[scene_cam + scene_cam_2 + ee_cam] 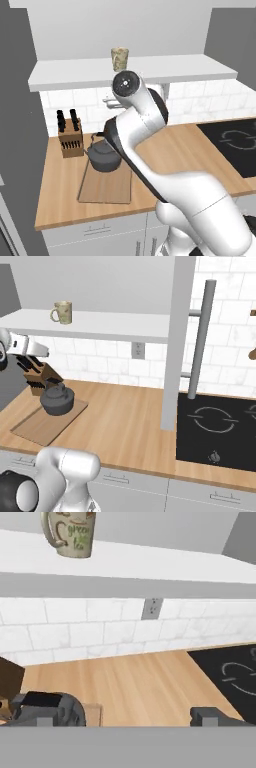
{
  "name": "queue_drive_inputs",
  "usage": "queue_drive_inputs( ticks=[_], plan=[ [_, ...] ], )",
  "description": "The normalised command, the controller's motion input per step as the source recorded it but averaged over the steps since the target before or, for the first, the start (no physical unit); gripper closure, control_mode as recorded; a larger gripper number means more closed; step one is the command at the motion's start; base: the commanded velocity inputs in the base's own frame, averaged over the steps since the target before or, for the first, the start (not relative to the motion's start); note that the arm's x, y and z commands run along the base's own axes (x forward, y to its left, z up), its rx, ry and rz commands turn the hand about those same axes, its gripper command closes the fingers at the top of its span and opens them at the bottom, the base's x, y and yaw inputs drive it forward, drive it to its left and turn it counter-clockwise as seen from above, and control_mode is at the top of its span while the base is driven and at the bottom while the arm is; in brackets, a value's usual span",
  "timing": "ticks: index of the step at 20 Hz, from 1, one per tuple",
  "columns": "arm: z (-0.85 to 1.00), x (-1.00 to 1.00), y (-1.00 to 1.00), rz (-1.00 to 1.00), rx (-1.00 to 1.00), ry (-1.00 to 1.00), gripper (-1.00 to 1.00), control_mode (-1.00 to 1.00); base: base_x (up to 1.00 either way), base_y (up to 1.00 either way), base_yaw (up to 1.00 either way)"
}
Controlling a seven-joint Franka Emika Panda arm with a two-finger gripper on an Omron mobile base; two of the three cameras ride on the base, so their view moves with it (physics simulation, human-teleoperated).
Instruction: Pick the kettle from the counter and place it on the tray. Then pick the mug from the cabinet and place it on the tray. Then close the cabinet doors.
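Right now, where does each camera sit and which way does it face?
Left base view: behind the arm, to its left, looking forward and down at the kettle on the tray; the white arm rises from lower right.
Right base view: behind, to the right, facing the counter and open cabinet door; arm at lower left.
Hand view: on the hand, facing the tiled wall; open gripper at the bottom.
All three share the mug on the cabinet shelf.

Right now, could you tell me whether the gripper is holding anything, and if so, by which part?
Nothing is held. The gripper stands open with its fingertips apart and empty; the kettle sits on the tray, and the mug stands on the cabinet shelf.
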Motion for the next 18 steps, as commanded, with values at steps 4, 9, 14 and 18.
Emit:
queue_drive_inputs(
  ticks=[4, 9, 14, 18],
  plan=[
    [0.63, 0.14, 0.00, -0.05, 0.00, 0.00, -1.00, -1.00, 0.00, 0.00, 0.00],
    [0.46, 0.25, 0.00, 0.00, 0.00, 0.00, -1.00, -1.00, 0.00, 0.00, 0.00],
    [0.23, 0.60, 0.00, 0.00, 0.00, -0.03, -1.00, -1.00, 0.00, 0.00, 0.00],
    [0.02, 0.65, 0.08, 0.00, 0.00, -0.03, -1.00, -1.00, 0.00, 0.00, 0.00]
  ],
)
